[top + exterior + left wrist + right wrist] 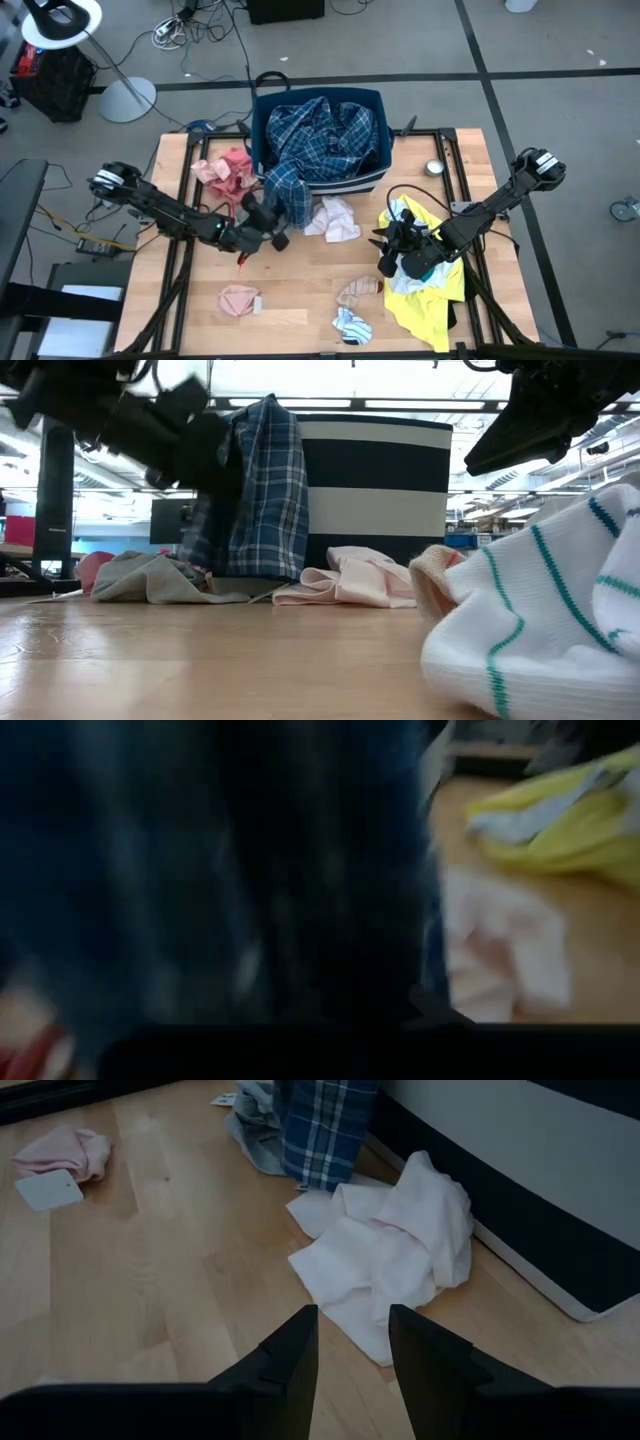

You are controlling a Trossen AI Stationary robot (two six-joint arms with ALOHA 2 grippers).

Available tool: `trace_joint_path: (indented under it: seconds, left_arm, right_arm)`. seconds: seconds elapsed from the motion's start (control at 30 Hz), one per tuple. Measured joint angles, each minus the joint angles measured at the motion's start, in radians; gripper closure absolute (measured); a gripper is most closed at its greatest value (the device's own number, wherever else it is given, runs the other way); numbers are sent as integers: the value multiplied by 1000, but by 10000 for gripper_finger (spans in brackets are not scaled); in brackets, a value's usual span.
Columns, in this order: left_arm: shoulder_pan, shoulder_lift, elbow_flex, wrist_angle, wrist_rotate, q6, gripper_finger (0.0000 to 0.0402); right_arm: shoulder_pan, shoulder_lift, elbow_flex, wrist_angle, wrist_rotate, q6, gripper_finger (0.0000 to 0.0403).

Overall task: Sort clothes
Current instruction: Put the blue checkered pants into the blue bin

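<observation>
A blue plaid shirt fills the navy bin and hangs over its near rim down to the table. My left gripper is right at the shirt's hanging end; in the left wrist view dark plaid cloth fills most of the picture and hides the fingers. My right gripper is open and empty above the table, over the yellow shirt, pointing toward a pale pink-white garment that lies against the bin's foot.
A pink garment lies left of the bin. A small pink piece, a tan and maroon piece and a white teal-striped sock lie near the front edge. A small round tin sits at the right.
</observation>
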Motion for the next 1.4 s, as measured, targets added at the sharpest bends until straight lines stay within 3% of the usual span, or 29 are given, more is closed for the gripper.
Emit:
trace_joint_path:
  seconds: [0.2,0.6,0.9,1.27,1.4]
  left_arm:
    - [0,0,126,-3,10,223,401]
    - [47,1,305,-81,-6,482,401]
    - [202,1,472,-94,8,715,401]
    - [500,1,599,-136,130,792,401]
    - [546,1,652,-291,201,757,401]
  right_arm:
    - [0,0,0,1,0,0,277]
    - [0,0,0,1,0,0,277]
    - [0,0,0,5,0,0,277]
    - [0,0,0,5,0,0,277]
    - [0,0,0,4,0,0,277]
